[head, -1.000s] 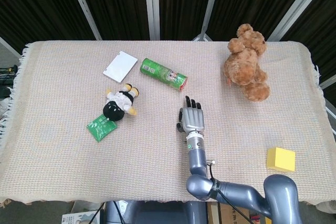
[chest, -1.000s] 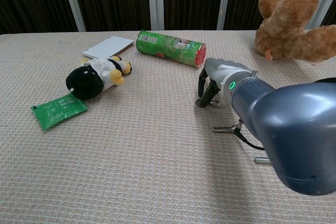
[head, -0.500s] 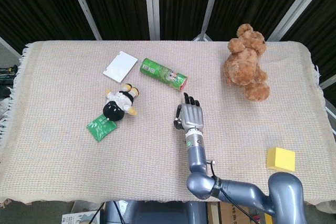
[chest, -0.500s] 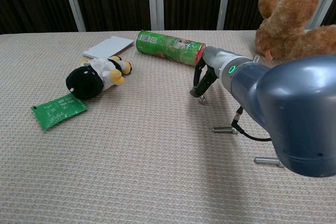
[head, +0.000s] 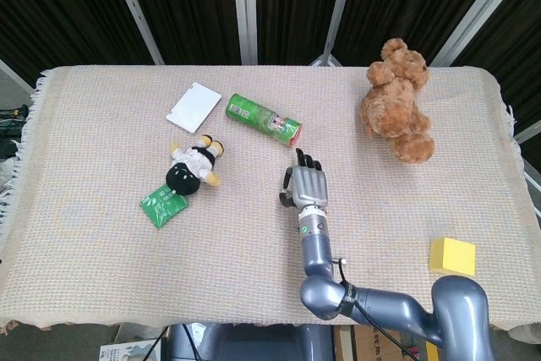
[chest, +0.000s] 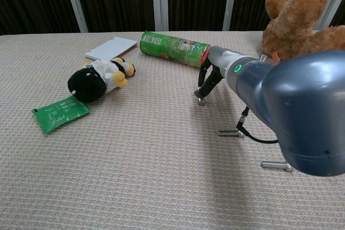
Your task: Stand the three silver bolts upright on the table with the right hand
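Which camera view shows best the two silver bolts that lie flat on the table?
The chest view. There both lying bolts show plainly on the cloth beside the right arm, one nearer the right hand and one closer to the camera. In the head view the right arm covers that area, so only the end of one bolt can be made out.

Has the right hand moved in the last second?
Yes. In the chest view the right hand has shifted left and further from the camera, toward the red end of the green can, with a bolt at its fingertips.
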Available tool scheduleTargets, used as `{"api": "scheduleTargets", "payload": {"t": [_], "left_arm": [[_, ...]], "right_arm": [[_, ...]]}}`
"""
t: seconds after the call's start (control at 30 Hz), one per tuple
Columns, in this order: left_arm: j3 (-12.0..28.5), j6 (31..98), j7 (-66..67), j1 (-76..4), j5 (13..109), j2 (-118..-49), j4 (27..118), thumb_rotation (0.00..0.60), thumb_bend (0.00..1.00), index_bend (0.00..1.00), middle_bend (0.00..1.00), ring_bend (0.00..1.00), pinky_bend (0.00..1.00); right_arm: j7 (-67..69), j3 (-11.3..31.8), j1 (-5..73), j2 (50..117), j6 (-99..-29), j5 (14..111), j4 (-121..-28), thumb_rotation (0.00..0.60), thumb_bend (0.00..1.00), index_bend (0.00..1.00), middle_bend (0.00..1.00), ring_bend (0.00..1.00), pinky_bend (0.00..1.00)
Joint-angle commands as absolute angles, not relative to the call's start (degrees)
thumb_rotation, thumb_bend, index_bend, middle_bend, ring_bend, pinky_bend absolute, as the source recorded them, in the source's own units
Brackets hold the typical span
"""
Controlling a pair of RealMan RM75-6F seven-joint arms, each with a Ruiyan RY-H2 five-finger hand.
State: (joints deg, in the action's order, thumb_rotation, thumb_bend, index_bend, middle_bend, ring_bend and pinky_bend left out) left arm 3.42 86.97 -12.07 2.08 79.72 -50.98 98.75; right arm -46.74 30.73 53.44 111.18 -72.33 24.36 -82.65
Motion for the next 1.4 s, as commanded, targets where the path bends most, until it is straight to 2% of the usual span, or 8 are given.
{"api": "scheduleTargets", "payload": {"t": [0.03,0.23,0.77,0.87,1.0,1.17,1.4], "left_arm": [[3.45,86.93,-12.05,2.06,79.64,-50.97,98.77,0.600,0.09,0.12,0.04,0.03,0.10],[3.38,86.64,-11.69,1.94,79.65,-50.91,99.05,0.600,0.09,0.12,0.04,0.03,0.10],[3.45,86.43,-11.34,1.85,79.34,-50.85,99.32,0.600,0.09,0.12,0.04,0.03,0.10],[3.50,86.41,-11.31,1.84,79.24,-50.86,99.34,0.600,0.09,0.12,0.04,0.03,0.10],[3.51,86.38,-11.31,1.81,79.24,-50.86,99.31,0.600,0.09,0.12,0.04,0.03,0.10],[3.70,86.48,-11.25,1.80,78.96,-50.96,99.20,0.600,0.09,0.12,0.04,0.03,0.10],[3.59,86.46,-10.81,1.77,79.14,-51.01,99.50,0.600,0.09,0.12,0.04,0.03,0.10]], "right_arm": [[-46.74,30.70,53.55,110.97,-72.43,24.20,-82.77,0.600,0.35,0.65,0.00,0.08,0.12],[-46.79,30.54,53.78,110.47,-72.58,23.62,-83.25,0.600,0.34,0.64,0.00,0.08,0.12],[-48.09,29.94,54.74,109.07,-72.04,20.94,-84.02,0.600,0.34,0.53,0.00,0.08,0.12],[-48.28,29.67,54.84,108.76,-71.95,20.65,-84.23,0.600,0.34,0.48,0.00,0.07,0.12],[-48.70,29.22,54.87,107.97,-71.66,20.24,-85.03,0.600,0.34,0.35,0.00,0.04,0.12],[-51.25,27.68,54.66,105.42,-72.39,19.61,-88.84,0.600,0.31,0.24,0.00,0.02,0.11],[-50.38,24.69,50.98,100.35,-77.08,22.47,-98.80,0.600,0.31,0.24,0.00,0.02,0.11]]}}
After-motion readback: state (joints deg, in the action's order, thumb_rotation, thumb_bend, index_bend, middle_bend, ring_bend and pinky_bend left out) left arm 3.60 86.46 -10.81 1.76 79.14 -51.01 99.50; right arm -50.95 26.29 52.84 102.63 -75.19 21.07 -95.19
